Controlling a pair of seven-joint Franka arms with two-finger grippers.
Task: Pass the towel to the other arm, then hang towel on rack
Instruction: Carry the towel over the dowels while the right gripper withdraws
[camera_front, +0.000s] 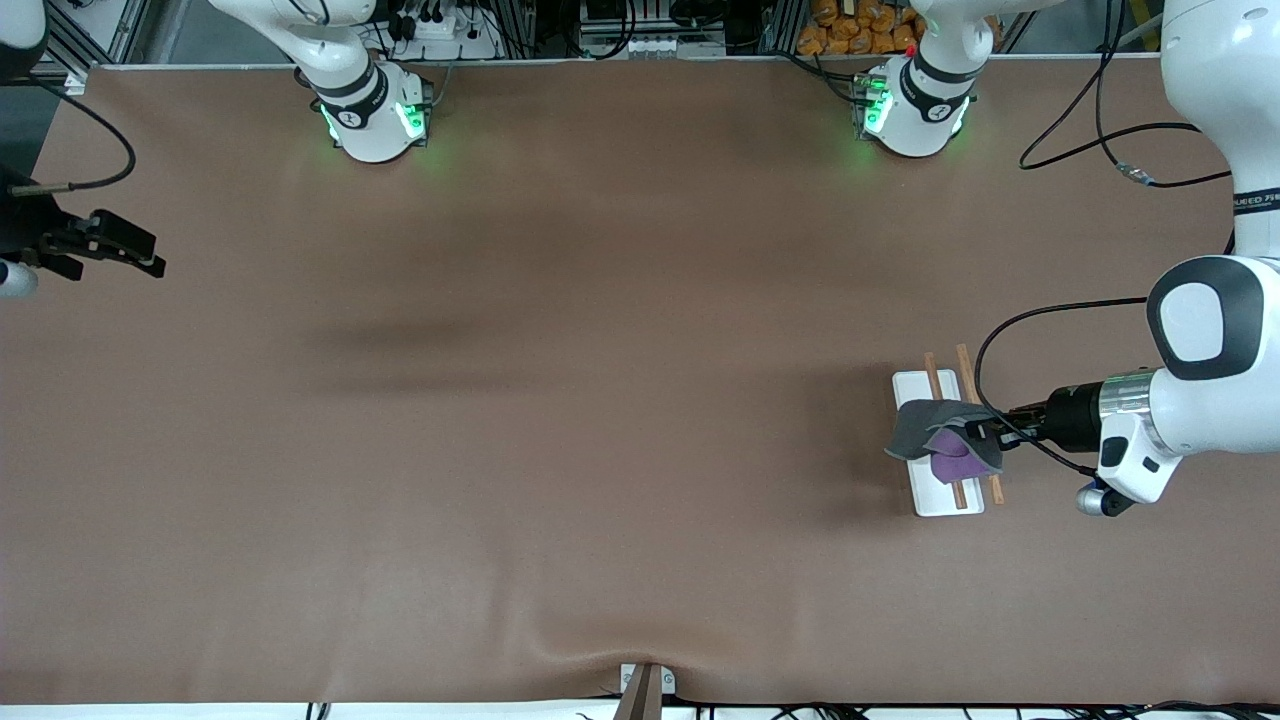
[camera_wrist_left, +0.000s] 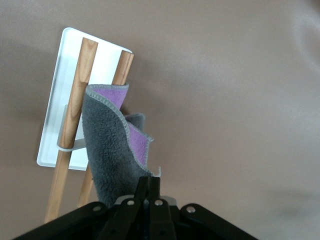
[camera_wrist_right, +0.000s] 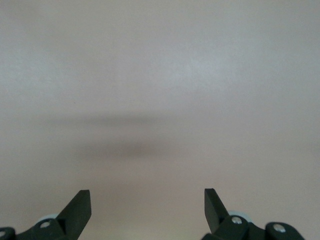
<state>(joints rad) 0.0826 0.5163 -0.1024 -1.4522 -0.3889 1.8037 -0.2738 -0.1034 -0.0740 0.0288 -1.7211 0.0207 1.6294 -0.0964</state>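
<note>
Left gripper (camera_front: 990, 432): over the rack, near the left arm's end of the table; its fingers (camera_wrist_left: 148, 192) are pressed together on one corner of the towel. In the left wrist view (camera_wrist_left: 149, 187) the two fingertips meet with the cloth's edge pinched between them.

Towel (camera_front: 945, 440): dark grey with a paler hem, held by the left gripper and draped across the rack's rods. It is folded over on itself so that the purple side shows in a patch. In the left wrist view (camera_wrist_left: 107, 145) it hangs against the rods, curling at its free end, with purple visible along two folds.

Rack (camera_front: 915, 385): white rectangular base plate lying flat on the table toward the left arm's end, about midway between the table's edge by the robots' bases and the edge by the front camera. Two thin brown wooden rods run along its length, parallel, joined by a slim white bracket (camera_wrist_left: 67, 145). One rod (camera_wrist_left: 75, 110) lies over the plate; the other (camera_wrist_left: 122, 67) runs along the plate's long edge.

Right gripper (camera_front: 110, 245): waits over the right arm's end of the table, well apart from rack and towel. Its fingers (camera_wrist_right: 80, 207) stand wide apart with nothing between them.

Table (camera_front: 600, 400): covered by a brown sheet.
</note>
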